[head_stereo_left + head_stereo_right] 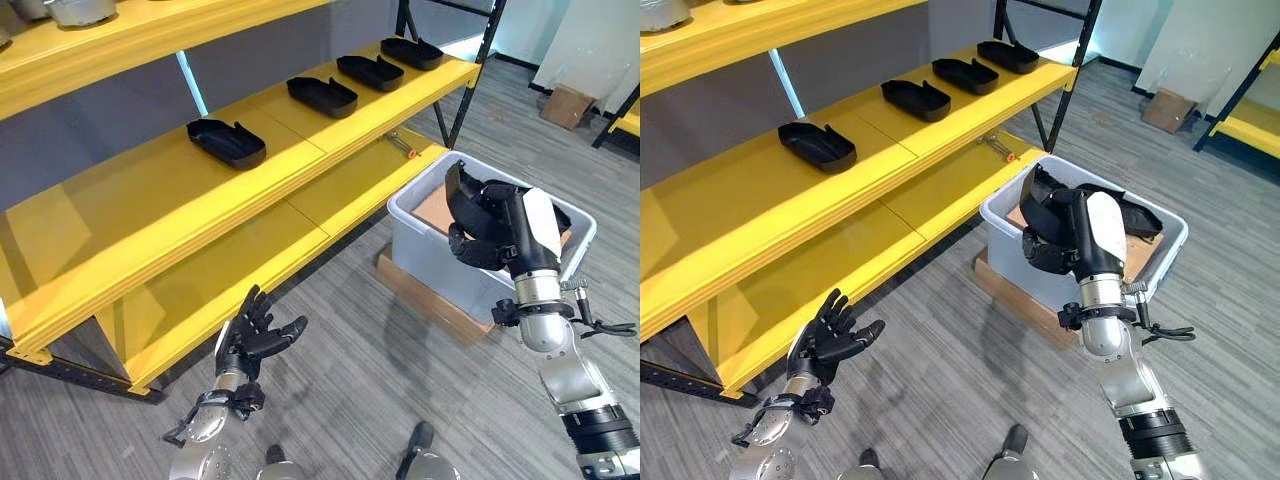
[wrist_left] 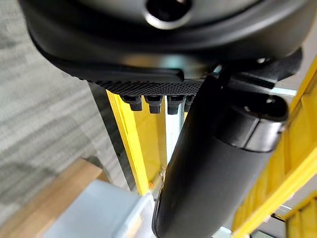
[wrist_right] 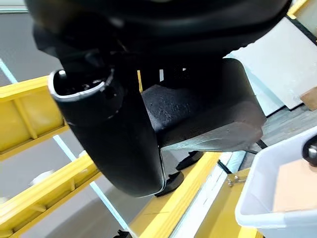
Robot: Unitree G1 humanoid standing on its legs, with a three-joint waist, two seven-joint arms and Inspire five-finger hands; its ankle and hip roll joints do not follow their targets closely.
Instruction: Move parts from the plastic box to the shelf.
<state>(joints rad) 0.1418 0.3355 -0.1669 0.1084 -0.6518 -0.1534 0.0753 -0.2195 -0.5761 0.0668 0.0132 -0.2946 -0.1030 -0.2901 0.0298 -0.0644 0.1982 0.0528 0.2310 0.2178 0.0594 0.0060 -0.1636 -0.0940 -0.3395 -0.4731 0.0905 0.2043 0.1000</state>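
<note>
The left hand [image 1: 252, 338] is hanging low in front of the bottom shelf board, its fingers spread and relaxed, gripping nothing. Above it, the yellow shelf [image 1: 150, 215] is carrying four black parts in a row along its middle board: the nearest part [image 1: 226, 141] is sitting toward the left, the second part [image 1: 322, 96] beside it, the third part [image 1: 370, 71] further along, and the fourth part [image 1: 412, 52] by the dark upright at the far end. To the right, the plastic box [image 1: 420, 235] is standing on the floor on a flat piece of cardboard [image 1: 425, 295], just beside the shelf's lowest board. The right hand [image 1: 1060, 232] is hovering over the open box with its fingers and thumb curled round a black part [image 3: 198, 111], lifting it clear of the rim. In the right wrist view that part is showing past the thumb, with the shelf's yellow edge beyond it.
</note>
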